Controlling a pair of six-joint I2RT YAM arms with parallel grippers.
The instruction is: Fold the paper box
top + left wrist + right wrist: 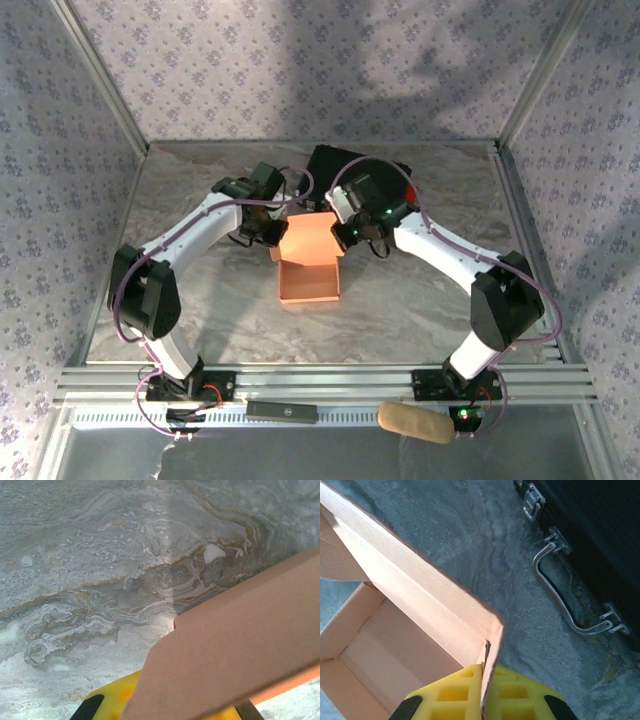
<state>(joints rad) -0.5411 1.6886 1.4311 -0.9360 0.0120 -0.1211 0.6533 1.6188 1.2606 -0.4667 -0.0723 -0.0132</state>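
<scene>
The salmon-orange paper box (308, 262) stands in the middle of the marble table, its tray open upward and its back flap raised. My left gripper (262, 232) is at the flap's left edge. In the left wrist view the flap (240, 645) runs across the yellow fingers (110, 700) and hides the jaw gap; that gripper (170, 706) is shut on it. My right gripper (348, 235) is at the box's back right corner. Its yellow pads (455, 695) pinch the box wall (420, 595) edge-on, so this gripper (482, 682) is shut on the box.
A black hard case (335, 165) with metal latches and a wire handle (560, 605) lies just behind the box and the grippers. Patterned walls and metal posts ring the table. A tan roll (415, 422) and a small black bar (283, 410) lie by the near rail.
</scene>
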